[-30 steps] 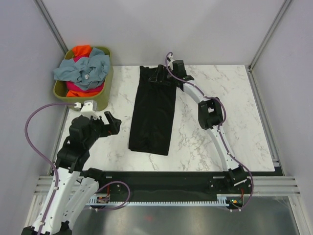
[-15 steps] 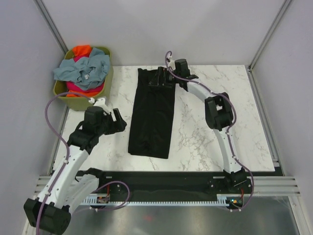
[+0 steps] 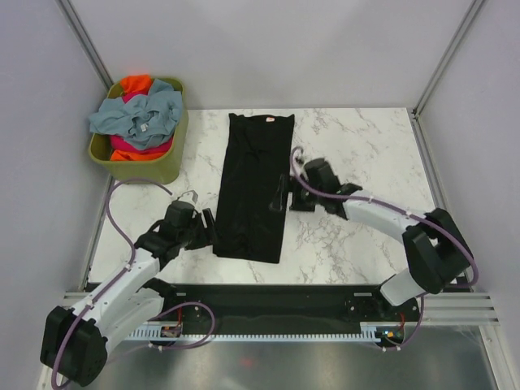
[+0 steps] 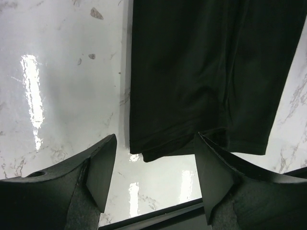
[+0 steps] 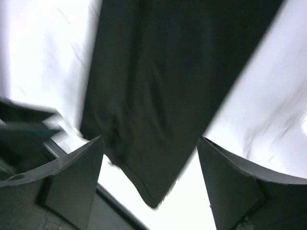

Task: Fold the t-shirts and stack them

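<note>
The black t-shirt (image 3: 256,187) lies folded into a long narrow strip on the marble table, collar at the far end. Its near hem shows in the left wrist view (image 4: 201,72) and in the right wrist view (image 5: 163,91). My left gripper (image 3: 208,228) is open and empty, just left of the strip's near-left corner. My right gripper (image 3: 281,197) is open and empty at the strip's right edge, about midway along. The grey-blue shirt (image 3: 138,114), the orange shirt (image 3: 135,84) and the magenta-pink shirt (image 3: 130,146) lie bunched in the basket.
The olive-green basket (image 3: 166,161) stands on the table's far-left corner. A black rail (image 3: 284,299) runs along the table's near edge. Grey walls enclose the sides and back.
My right gripper has let go of the collar end and swung back towards me to the strip's right edge. My left gripper has come down and right to the near-left corner.
</note>
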### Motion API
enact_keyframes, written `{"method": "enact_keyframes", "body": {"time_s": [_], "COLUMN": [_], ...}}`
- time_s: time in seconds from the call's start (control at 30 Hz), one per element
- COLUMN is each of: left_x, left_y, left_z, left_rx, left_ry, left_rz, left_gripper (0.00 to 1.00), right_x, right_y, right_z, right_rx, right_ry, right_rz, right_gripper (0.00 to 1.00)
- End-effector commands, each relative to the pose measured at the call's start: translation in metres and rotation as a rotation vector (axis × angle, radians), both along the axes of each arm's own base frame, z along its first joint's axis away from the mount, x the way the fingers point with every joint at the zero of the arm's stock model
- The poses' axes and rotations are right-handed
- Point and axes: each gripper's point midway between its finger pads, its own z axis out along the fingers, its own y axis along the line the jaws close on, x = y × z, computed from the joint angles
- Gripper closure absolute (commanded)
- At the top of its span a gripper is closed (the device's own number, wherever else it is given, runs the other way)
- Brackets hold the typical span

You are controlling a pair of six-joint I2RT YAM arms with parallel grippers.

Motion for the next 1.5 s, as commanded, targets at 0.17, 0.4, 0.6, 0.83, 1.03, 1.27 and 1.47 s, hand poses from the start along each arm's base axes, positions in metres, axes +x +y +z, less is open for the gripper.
{"method": "enact_keyframes", "body": {"time_s": [0.17,0.4,0.6,0.83,1.03,1.27,1.47], "left_x": [0.011,0.006,0.005,0.006,0.002,-0.009,-0.016], "left_y": [-0.015,-0.018,-0.019,-0.024,-0.028,-0.03,-0.033], "left_z": [-0.012,-0.018,-0.019,-0.021,-0.022,-0.028,-0.024], "left_rx": [-0.076,-0.102,-0.104,-0.108,-0.111,-0.093,-0.056], "left_ry": [-0.062,-0.062,-0.058,-0.051,-0.04,-0.014,-0.013], "left_rz": [-0.015,-0.032,-0.041,-0.058,-0.086,-0.072,-0.08], "left_gripper": [0.29,0.3,0.32,0.36,0.39,0.43,0.39], "right_x": [-0.107,-0.139,-0.155,-0.161,-0.166,-0.168,-0.17], "right_y": [0.015,0.023,0.007,-0.004,0.001,-0.009,-0.033], "right_z": [-0.108,-0.12,-0.126,-0.141,-0.152,-0.154,-0.162], "right_rx": [-0.158,-0.185,-0.241,-0.267,-0.258,-0.274,-0.348], "right_ry": [0.265,0.305,0.315,0.324,0.358,0.351,0.352], "right_rz": [0.033,0.067,0.036,0.011,0.029,0.01,-0.037], "right_gripper": [0.2,0.24,0.26,0.37,0.6,0.88,1.0]}}
